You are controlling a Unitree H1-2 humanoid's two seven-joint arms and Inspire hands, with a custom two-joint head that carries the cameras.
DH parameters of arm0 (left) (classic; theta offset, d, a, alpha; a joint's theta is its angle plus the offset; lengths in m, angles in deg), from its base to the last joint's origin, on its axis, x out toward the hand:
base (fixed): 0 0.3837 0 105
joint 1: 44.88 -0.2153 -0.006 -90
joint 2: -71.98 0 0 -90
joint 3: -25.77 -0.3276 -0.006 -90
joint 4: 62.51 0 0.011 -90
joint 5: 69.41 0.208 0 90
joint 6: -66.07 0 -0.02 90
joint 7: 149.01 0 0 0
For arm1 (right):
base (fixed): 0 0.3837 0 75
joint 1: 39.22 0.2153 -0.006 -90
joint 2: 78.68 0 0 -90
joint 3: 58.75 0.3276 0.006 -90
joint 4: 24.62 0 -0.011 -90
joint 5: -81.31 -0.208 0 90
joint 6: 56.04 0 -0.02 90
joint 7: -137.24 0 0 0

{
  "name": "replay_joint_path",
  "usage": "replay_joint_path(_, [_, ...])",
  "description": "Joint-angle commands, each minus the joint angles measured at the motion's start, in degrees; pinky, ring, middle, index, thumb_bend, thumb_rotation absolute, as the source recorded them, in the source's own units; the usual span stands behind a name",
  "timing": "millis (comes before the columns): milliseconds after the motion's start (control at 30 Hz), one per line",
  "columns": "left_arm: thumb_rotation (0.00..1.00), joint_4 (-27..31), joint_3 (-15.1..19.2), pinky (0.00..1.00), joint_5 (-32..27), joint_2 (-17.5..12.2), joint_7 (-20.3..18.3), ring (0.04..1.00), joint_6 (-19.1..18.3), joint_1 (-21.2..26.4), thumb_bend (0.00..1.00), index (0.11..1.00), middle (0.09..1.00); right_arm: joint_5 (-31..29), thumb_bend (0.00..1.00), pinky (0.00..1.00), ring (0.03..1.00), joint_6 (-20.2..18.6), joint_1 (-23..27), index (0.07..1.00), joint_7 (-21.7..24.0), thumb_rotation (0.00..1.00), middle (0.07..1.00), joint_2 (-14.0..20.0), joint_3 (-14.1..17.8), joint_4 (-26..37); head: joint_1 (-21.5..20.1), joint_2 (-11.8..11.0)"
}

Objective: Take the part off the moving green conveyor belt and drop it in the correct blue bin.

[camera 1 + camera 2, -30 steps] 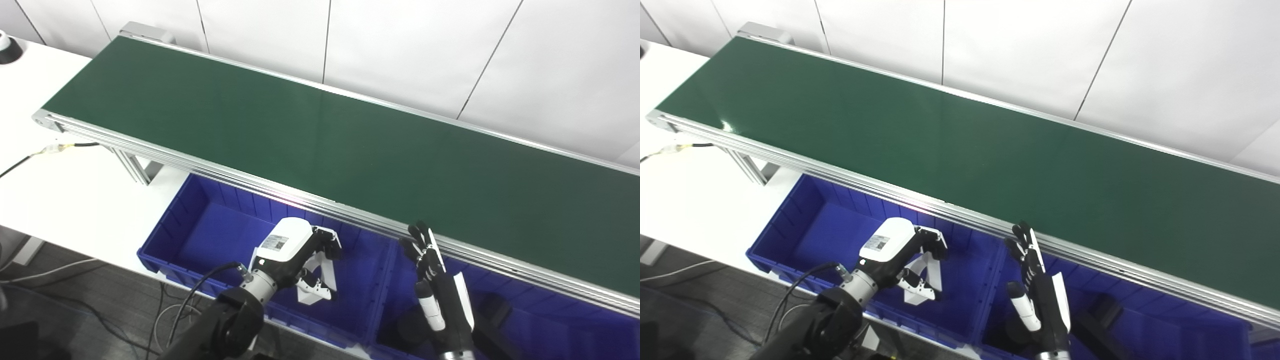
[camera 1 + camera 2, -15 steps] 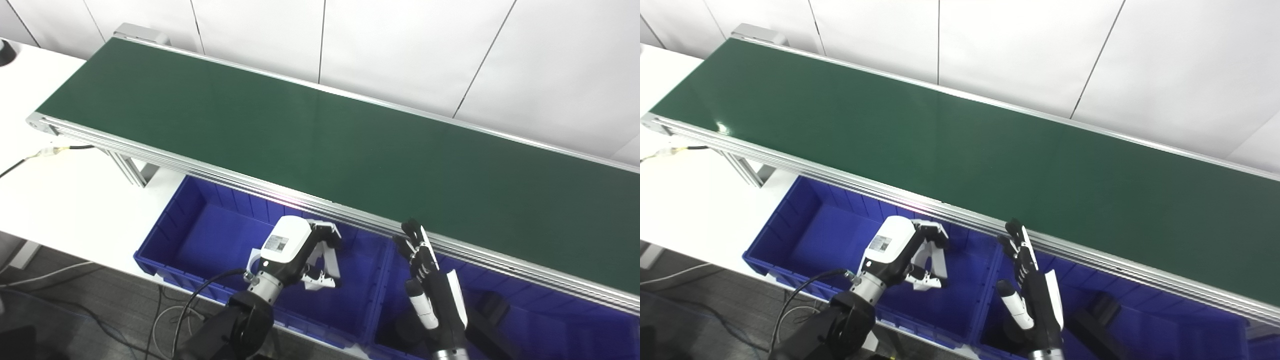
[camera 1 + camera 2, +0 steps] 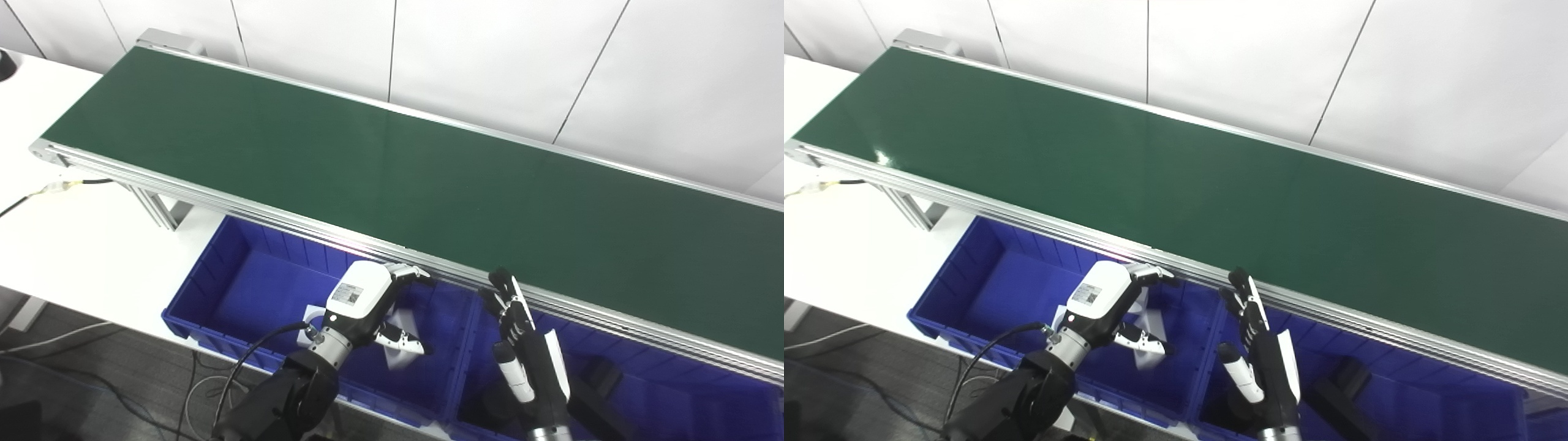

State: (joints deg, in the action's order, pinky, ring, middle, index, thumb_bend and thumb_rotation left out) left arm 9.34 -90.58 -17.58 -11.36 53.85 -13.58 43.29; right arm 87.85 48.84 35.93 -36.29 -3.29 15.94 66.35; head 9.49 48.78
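The green conveyor belt (image 3: 429, 177) carries no part. My left hand (image 3: 366, 300) hovers over the left blue bin (image 3: 245, 288) with its fingers spread out, open. A white part (image 3: 1146, 315) shows blurred just under the palm, between fingers and thumb, inside the bin's walls and loose from the hand. My right hand (image 3: 520, 343) stands open and upright over the right blue bin (image 3: 674, 392), fingers straight, close to the belt's silver rail and holding nothing.
Dark parts (image 3: 603, 373) lie in the right bin. The belt's aluminium rail (image 3: 551, 303) runs just behind both bins. A white table (image 3: 79, 233) with a cable (image 3: 61, 184) lies to the left. Cables trail on the floor below.
My left hand's fingers have opened and the white part it held has slipped down out of the grasp into the left bin. The right hand has barely moved. The camera shifted slightly.
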Motion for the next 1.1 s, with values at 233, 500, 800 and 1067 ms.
replay_joint_path(233, [0.46, 2.85, -0.40, 0.61, 0.29, -1.55, 0.48, 0.669, 0.65, 0.82, 1.00, 0.747, 0.725, -0.26, 0.81, 0.91, 0.902, 0.44, 0.72, 0.981, 0.05, 0.88, 0.962, -0.58, -0.12, 1.43, 0.52, -0.08])
replay_joint_path(500, [0.44, 9.53, -0.60, 0.60, -1.53, -2.64, -4.18, 0.672, 1.81, 0.38, 1.00, 0.747, 0.723, -0.48, 0.80, 0.91, 0.905, 1.07, 1.21, 0.984, 0.14, 0.88, 0.963, -0.22, 0.17, 0.73, 1.67, 0.07])
replay_joint_path(800, [0.49, 20.59, -2.59, 0.57, -1.22, -5.87, -9.03, 0.640, 6.87, 0.80, 0.96, 0.709, 0.691, -2.46, 0.80, 0.88, 0.895, 2.56, 2.98, 0.990, 0.56, 0.91, 0.949, 1.55, 2.46, -1.28, 6.35, 2.56])
replay_joint_path(1067, [0.57, 29.57, 0.62, 0.57, -9.87, -7.17, -16.06, 0.651, 7.40, -0.53, 0.92, 0.730, 0.705, -1.66, 0.82, 0.95, 0.916, 2.95, 3.67, 0.984, -0.73, 0.92, 0.951, 0.43, 2.92, -2.89, -12.50, 3.49])
